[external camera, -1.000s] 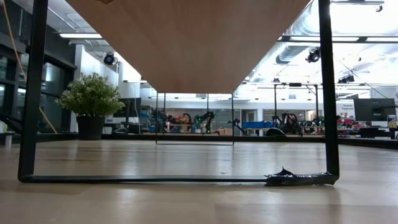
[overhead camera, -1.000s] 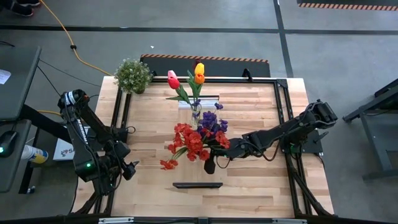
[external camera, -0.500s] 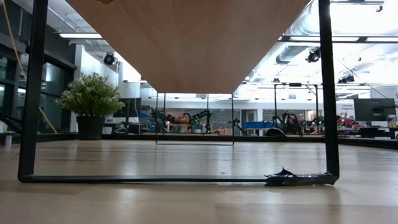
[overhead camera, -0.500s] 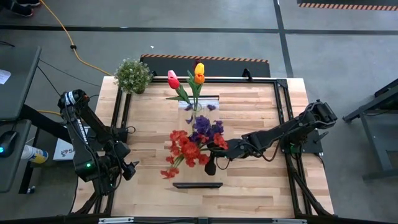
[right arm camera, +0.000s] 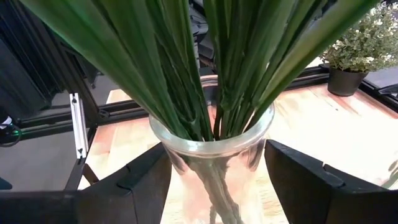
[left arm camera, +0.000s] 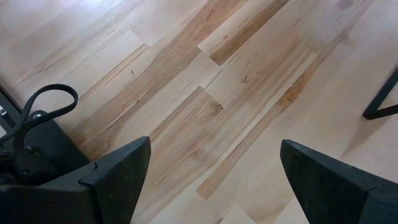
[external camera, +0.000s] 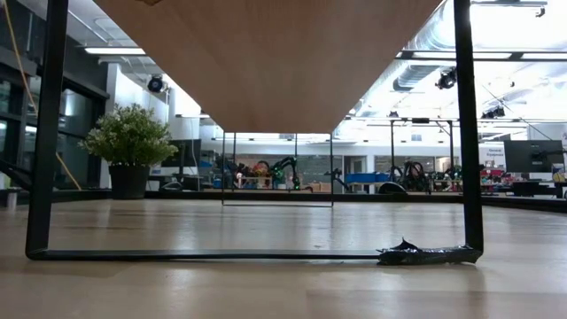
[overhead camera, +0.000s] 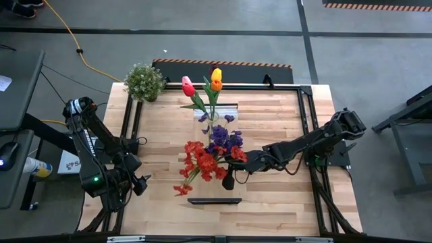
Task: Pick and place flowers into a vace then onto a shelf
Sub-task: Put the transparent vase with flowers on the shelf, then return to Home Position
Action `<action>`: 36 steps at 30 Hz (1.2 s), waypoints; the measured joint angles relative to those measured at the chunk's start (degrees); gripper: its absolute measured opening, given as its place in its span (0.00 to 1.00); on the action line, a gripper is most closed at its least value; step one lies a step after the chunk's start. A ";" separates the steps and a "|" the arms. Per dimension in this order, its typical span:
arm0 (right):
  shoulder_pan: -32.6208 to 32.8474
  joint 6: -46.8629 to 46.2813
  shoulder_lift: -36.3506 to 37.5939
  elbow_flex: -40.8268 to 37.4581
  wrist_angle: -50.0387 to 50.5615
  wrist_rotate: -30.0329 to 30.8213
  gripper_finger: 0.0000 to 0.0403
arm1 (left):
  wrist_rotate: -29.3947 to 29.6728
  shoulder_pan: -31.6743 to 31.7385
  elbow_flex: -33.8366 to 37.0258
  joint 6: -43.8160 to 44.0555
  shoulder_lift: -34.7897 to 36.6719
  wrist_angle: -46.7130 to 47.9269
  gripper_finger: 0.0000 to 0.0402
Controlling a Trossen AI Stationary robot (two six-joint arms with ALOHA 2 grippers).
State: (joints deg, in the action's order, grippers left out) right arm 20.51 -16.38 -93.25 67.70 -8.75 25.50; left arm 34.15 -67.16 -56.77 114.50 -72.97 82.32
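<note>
At the left edge of the worktop [overhead camera: 283, 196] the left gripper [left arm camera: 211, 180] is parked low over bare wood, its fingers [left arm camera: 118, 171] spread wide with nothing between them. Well beyond it, at the far left corner, a potted plant [overhead camera: 144, 81] is seen.

Toward the middle, the red and purple flowers [overhead camera: 210, 154] are seen bunched in a clear glass vase [right arm camera: 214, 155], just ahead of the right gripper [right arm camera: 214, 180]. In the right wrist view the green stems [right arm camera: 205, 68] are seen rising out of the vase mouth, and the vase is framed by the dark fingers [right arm camera: 146, 180] on either side; the jaws are spread about the glass, and whether the pads touch it cannot be told. Beyond that gripper, past the bouquet, a pink, a yellow and an orange tulip [overhead camera: 214, 78] are seen upright. Close beside the gripper, on the near side, the shelf [overhead camera: 214, 200] shows as a narrow dark-edged piece.
</note>
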 joint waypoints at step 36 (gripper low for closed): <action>0.28 -0.20 5.54 0.09 11.56 -4.74 0.61 | 0.02 0.02 -0.02 0.02 -0.02 0.02 0.98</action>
State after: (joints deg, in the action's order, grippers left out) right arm 20.80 -16.58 -87.71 67.79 2.81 20.75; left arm 34.17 -67.13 -56.80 114.52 -72.99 82.34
